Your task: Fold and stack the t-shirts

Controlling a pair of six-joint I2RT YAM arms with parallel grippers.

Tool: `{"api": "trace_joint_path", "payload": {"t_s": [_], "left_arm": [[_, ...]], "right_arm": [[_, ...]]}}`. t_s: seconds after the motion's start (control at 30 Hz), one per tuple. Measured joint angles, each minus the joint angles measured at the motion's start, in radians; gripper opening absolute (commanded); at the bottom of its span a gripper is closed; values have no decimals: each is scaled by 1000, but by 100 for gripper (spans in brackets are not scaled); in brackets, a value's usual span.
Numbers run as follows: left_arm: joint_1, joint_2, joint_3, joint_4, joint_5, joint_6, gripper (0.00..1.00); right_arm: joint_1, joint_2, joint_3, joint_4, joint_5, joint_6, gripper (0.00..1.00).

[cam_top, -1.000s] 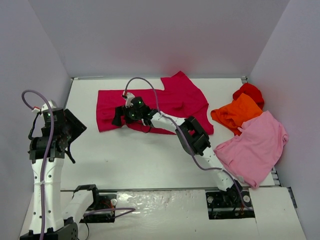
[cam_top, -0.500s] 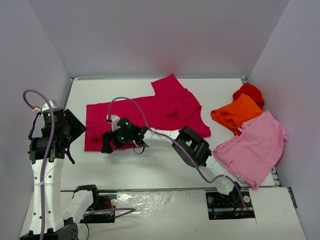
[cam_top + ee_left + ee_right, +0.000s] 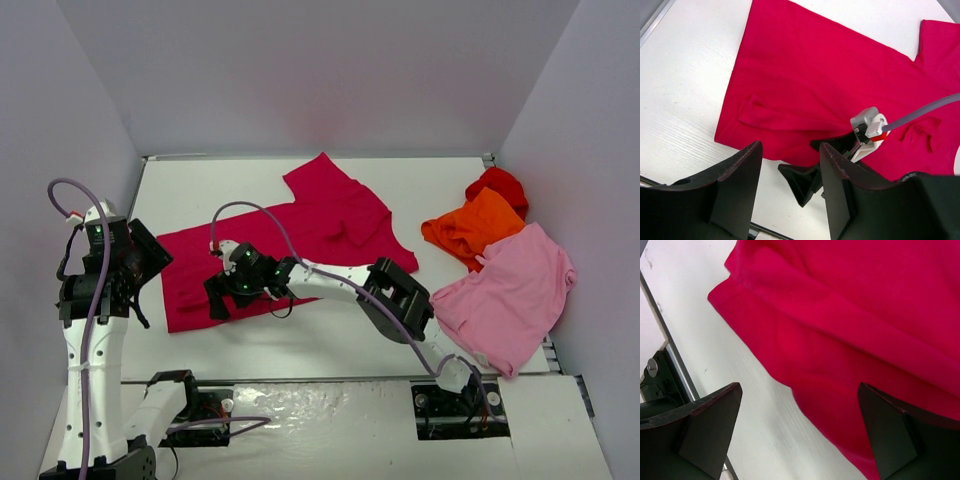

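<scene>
At the left-centre of the desk [image 3: 300, 340] the raspberry-red t-shirt [image 3: 330, 215] lies spread nearly flat, well apart from the orange [image 3: 470, 228], bright red [image 3: 500, 185] and pale pink [image 3: 510, 290] shirts bunched at the right. The right tool [image 3: 222, 298] hovers low over the near hem, jaws wide and empty. The left tool [image 3: 148, 262] hangs raised beside the left edge, jaws partly apart, holding nothing. A clean fold probably calls for pinching the hem corner itself, not mid-cloth, with the other tool taking the matching corner.
</scene>
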Motion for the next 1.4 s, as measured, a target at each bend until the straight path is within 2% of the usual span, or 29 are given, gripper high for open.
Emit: {"api": "trace_joint_path", "payload": {"t_s": [0.5, 0.73, 1.13, 1.2, 1.33, 1.37, 1.4], "left_arm": [[0, -3, 0, -1, -2, 0, 47], [0, -3, 0, -1, -5, 0, 47], [0, -1, -43, 5, 1, 0, 46], [0, -1, -57, 8, 4, 0, 47], [0, 3, -72, 8, 12, 2, 46], [0, 7, -72, 9, 15, 4, 45], [0, 12, -72, 9, 18, 6, 43]], "right_arm": [[-48, -8, 5, -20, 9, -9, 98], [-51, 64, 91, 1, 5, -8, 98], [-129, 148, 189, 136, 144, -14, 99], [-149, 148, 185, 187, 165, -10, 96], [-184, 145, 189, 203, 210, -12, 78], [-191, 141, 193, 172, 236, -25, 62], [-194, 133, 195, 127, 277, -41, 42]]}}
